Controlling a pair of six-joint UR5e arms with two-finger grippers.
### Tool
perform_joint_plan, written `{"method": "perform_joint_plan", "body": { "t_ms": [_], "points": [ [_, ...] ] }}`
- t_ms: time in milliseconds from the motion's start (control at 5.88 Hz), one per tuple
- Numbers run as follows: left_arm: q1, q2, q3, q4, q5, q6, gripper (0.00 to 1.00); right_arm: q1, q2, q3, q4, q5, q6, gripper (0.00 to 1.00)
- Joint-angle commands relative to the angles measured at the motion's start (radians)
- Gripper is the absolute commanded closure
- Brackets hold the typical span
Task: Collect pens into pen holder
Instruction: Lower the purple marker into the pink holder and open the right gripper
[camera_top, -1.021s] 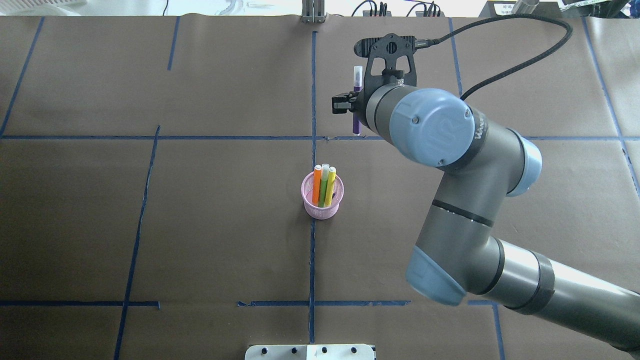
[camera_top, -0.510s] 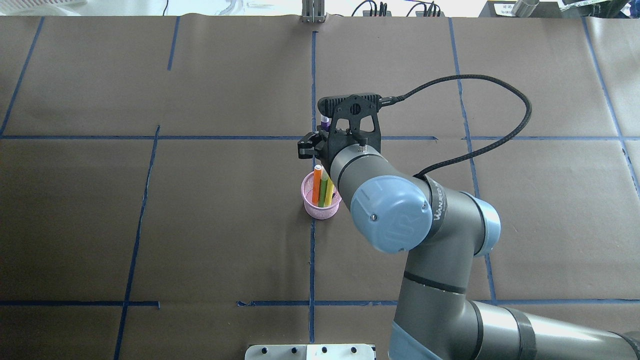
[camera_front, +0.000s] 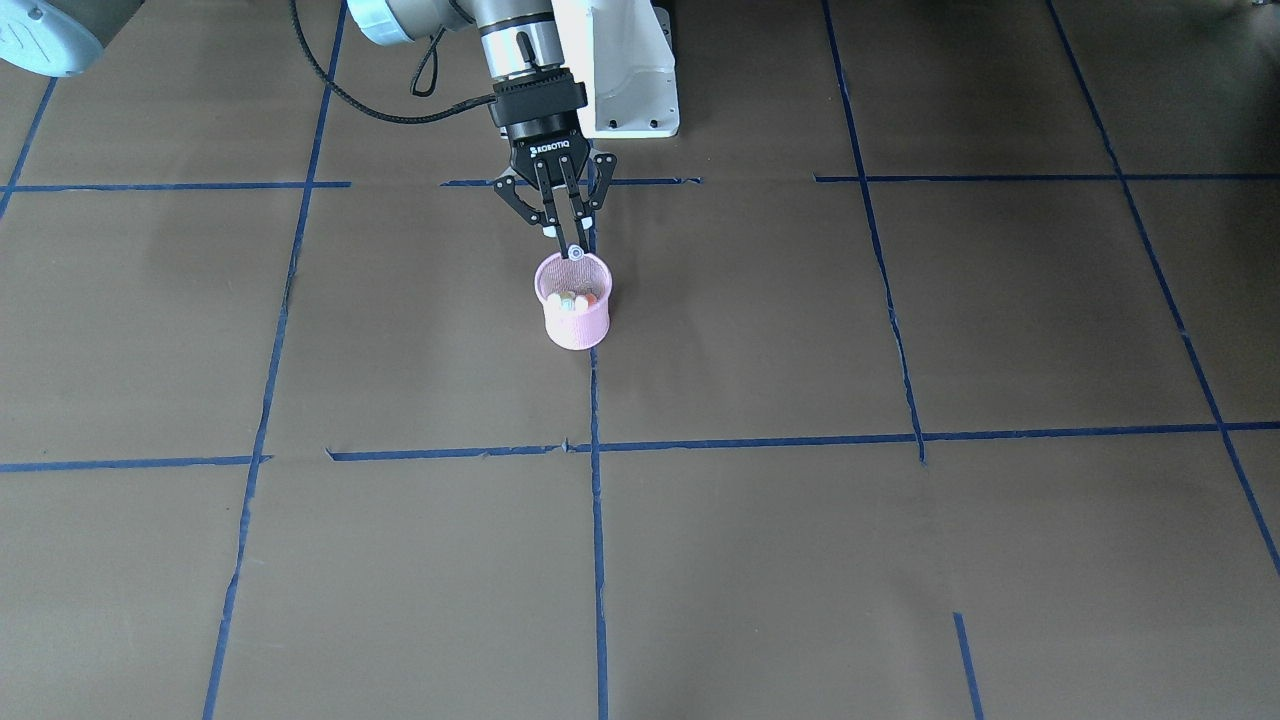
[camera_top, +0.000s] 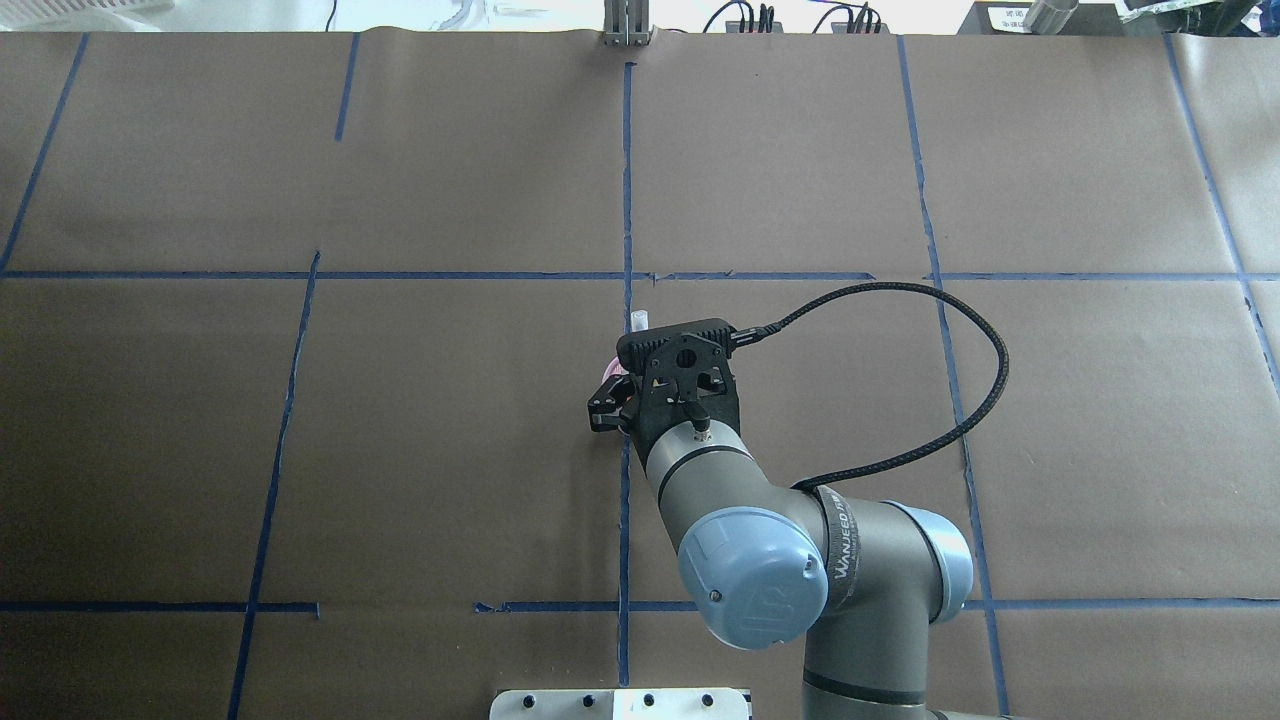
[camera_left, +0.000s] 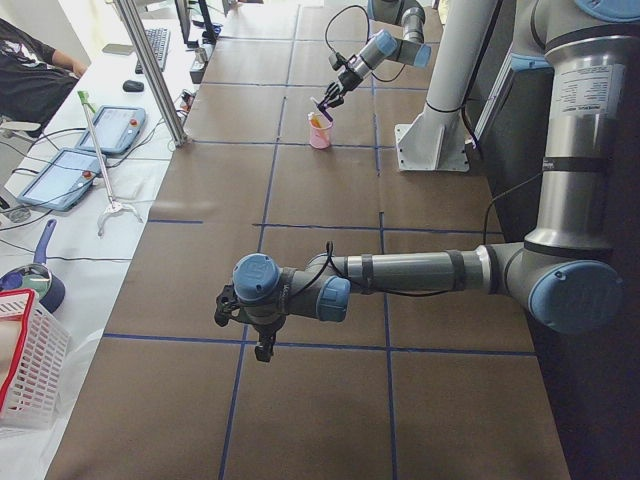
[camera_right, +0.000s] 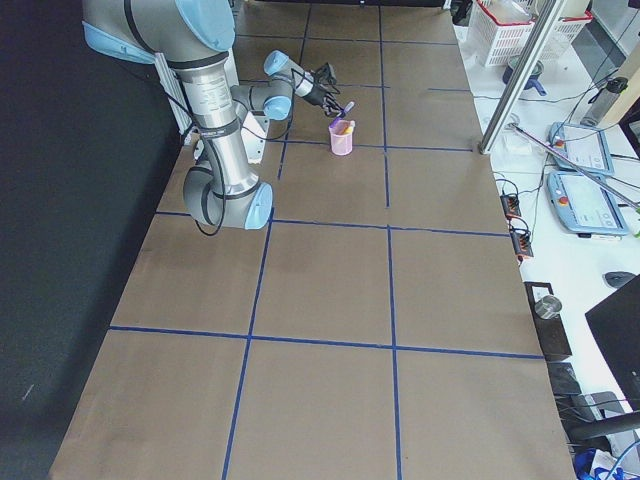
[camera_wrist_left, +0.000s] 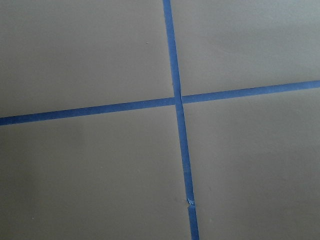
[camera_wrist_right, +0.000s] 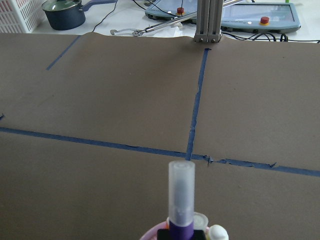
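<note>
My right gripper (camera_front: 565, 228) is shut on the purple pen (camera_wrist_right: 181, 200) and holds it tilted over the pink pen holder (camera_front: 573, 310). The pen's clear cap (camera_front: 575, 252) points away from the robot. The orange, green and yellowish pens (camera_front: 572, 298) stand inside the holder. In the overhead view my right wrist (camera_top: 680, 385) covers nearly all of the holder; only the purple pen's cap (camera_top: 639, 320) and a pink sliver (camera_top: 609, 369) show. My left gripper (camera_left: 258, 342) hangs over bare table far from the holder; I cannot tell if it is open or shut.
Brown paper with blue tape lines (camera_top: 625, 170) covers the table. A white robot base (camera_front: 620, 70) stands behind the holder. Beyond the far edge are a metal post (camera_wrist_right: 207, 20), tablets (camera_left: 60, 175), a pot (camera_wrist_right: 62, 12) and a white basket (camera_left: 25, 370).
My right arm has carried the purple pen from beyond the far tape line back towards the robot, to just above the holder. Its wrist now hides the holder from overhead.
</note>
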Motion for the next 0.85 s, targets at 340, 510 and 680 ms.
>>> {"method": "perform_joint_plan", "body": {
  "t_ms": [340, 510, 680],
  "points": [
    [0.000, -0.002, -0.002, 0.000, 0.000, 0.000, 0.00, 0.029, -0.002, -0.014, -0.003, -0.007, 0.000, 1.00],
    [0.000, -0.002, -0.003, 0.000, 0.000, 0.000, 0.00, 0.028, 0.001, -0.048, 0.000, -0.007, 0.009, 1.00],
    [0.000, -0.002, -0.002, 0.000, 0.000, 0.000, 0.00, 0.026, 0.013, -0.060, 0.000, -0.009, 0.020, 1.00]
  ]
}}
